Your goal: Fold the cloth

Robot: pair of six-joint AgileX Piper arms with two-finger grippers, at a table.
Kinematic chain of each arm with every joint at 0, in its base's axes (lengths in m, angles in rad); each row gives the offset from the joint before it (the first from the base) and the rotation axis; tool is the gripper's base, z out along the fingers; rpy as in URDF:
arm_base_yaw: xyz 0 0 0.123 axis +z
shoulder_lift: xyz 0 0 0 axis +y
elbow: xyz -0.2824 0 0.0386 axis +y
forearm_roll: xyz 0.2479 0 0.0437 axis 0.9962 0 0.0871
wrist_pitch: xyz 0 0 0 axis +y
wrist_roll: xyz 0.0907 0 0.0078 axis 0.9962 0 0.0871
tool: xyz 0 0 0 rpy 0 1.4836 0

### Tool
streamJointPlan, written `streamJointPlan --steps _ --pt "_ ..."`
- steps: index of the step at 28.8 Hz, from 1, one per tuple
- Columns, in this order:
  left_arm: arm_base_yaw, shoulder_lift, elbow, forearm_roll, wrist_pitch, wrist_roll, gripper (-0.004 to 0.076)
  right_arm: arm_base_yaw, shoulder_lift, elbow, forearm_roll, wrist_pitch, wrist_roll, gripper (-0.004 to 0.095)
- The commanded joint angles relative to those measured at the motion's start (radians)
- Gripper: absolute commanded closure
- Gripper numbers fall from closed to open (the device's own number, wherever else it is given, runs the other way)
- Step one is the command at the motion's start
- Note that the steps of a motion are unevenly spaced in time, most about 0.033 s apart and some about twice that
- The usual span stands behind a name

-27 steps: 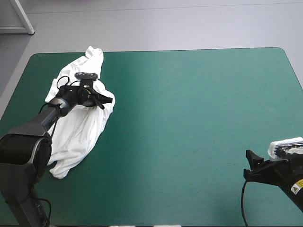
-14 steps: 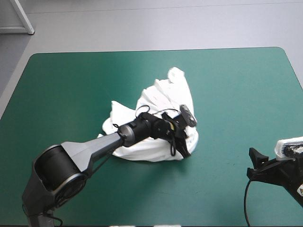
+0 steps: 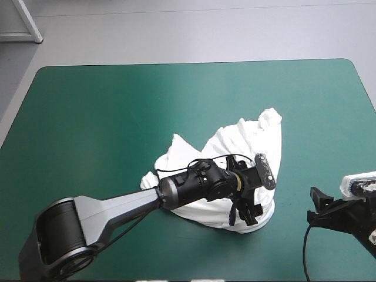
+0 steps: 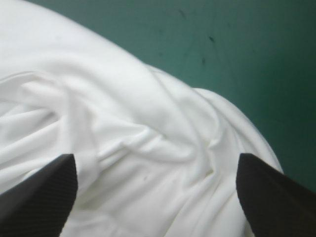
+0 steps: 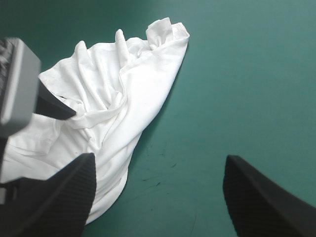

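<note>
released left pincer (image 4: 158, 163) hangs over the crumpled t-shirt (image 3: 247, 141) right of the worktop's (image 3: 117, 106) centre, released right pincer (image 5: 158, 163) by its right edge.

The left fingers (image 4: 39, 197) have dragged the T-shirt (image 3: 241, 141) (a crumpled heap) rightward and nearer.

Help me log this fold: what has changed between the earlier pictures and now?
The left gripper swept from the left side of the table across to right of centre, dragging the T-shirt along as a crumpled heap; it now stands open over that heap. The right gripper stayed put, open, near the table's right near corner.
</note>
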Motion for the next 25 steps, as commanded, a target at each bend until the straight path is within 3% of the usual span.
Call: streamJointPlan --steps 1,2,5,9,17,25 --pt "0.001 -0.156 -0.081 0.212 0.16 -0.266 0.0134 0.001 0.013 -0.034 -0.017 -0.063 0.0 0.0236" --pt "0.017 -0.196 -0.081 0.261 0.258 -0.337 0.017 0.001 0.02 -0.034 -0.029 -0.063 0.002 0.0236" --pt "0.079 -0.271 -0.069 0.259 0.454 -0.364 0.021 0.001 0.064 -0.034 -0.029 -0.069 0.004 0.0236" --pt "0.188 -0.417 0.029 0.227 0.523 -0.415 0.0211 0.001 0.139 -0.034 -0.029 -0.075 0.004 0.0237" --pt "0.454 -0.603 0.276 0.195 0.482 -0.501 0.0208 0.001 0.23 -0.034 -0.01 -0.126 0.004 0.0237" --pt "0.674 -0.511 0.474 -0.132 0.184 -0.28 0.0208 0.001 0.23 -0.036 0.011 -0.069 0.004 0.0237"
